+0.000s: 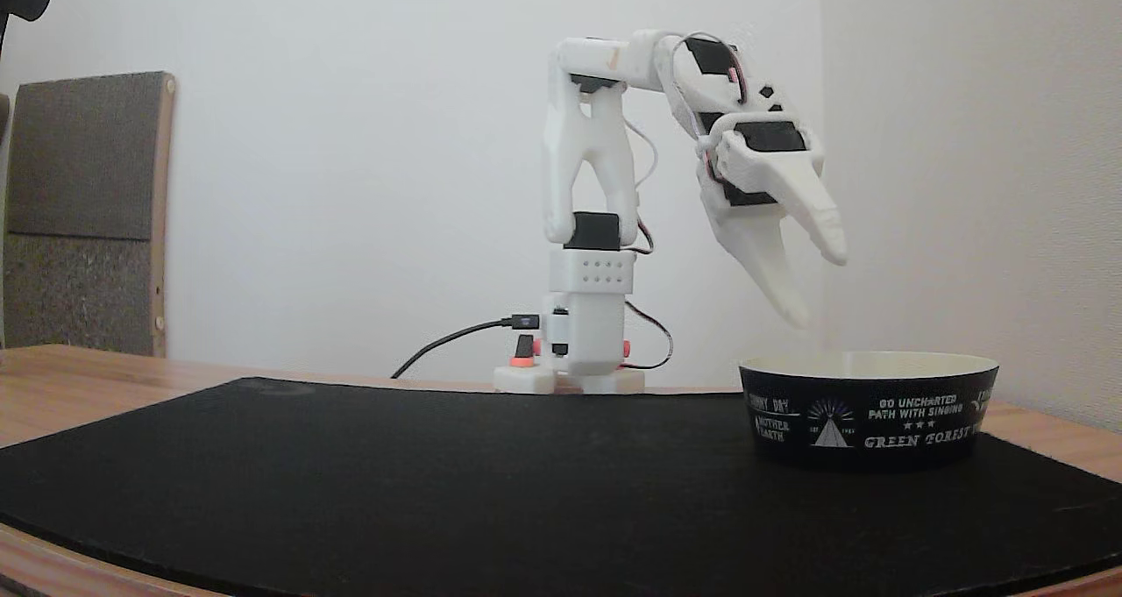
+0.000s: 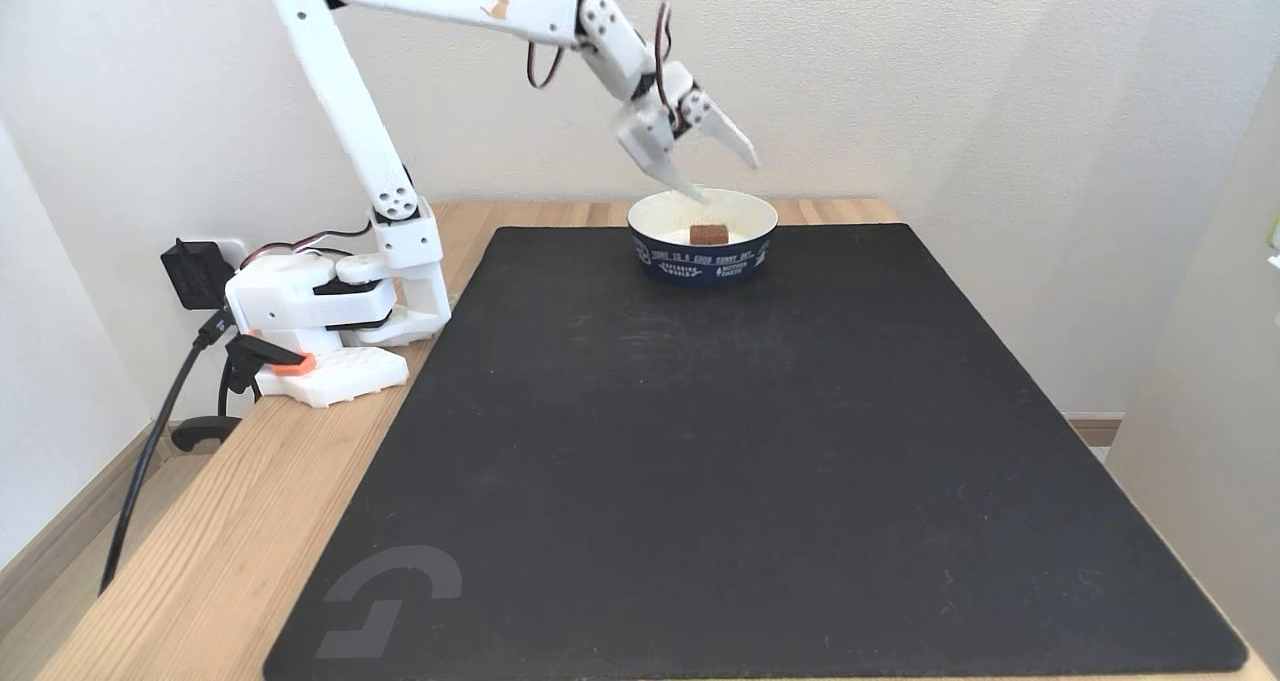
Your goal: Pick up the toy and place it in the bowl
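Both fixed views give us the same table, and we take the low, front-on one first; we see the white two-finger gripper point(image 1: 822, 292) hanging above the wide, low black bowl with white printed text point(image 1: 868, 411) at the right of the black rectangular mat point(image 1: 491, 483), its jaws spread wide with nothing between them and its lower fingertip just above the bowl's cream rim; the white jointed plastic arm point(image 1: 589, 229) rises from its base at the far edge of the mat; from this low angle we cannot see into the bowl.

Next, the higher fixed view, looking down the mat's length; here we find the small dull-red rectangular block point(image 2: 707, 234) lying on the cream floor inside the bowl point(image 2: 702, 258), which sits at the far edge of the mat point(image 2: 740, 461); the gripper point(image 2: 730, 176) hangs above the bowl's far side, jaws wide apart and clear of the block; the arm point(image 2: 345, 91) reaches over from its base on the pale wooden tabletop point(image 2: 230, 501) at the left.
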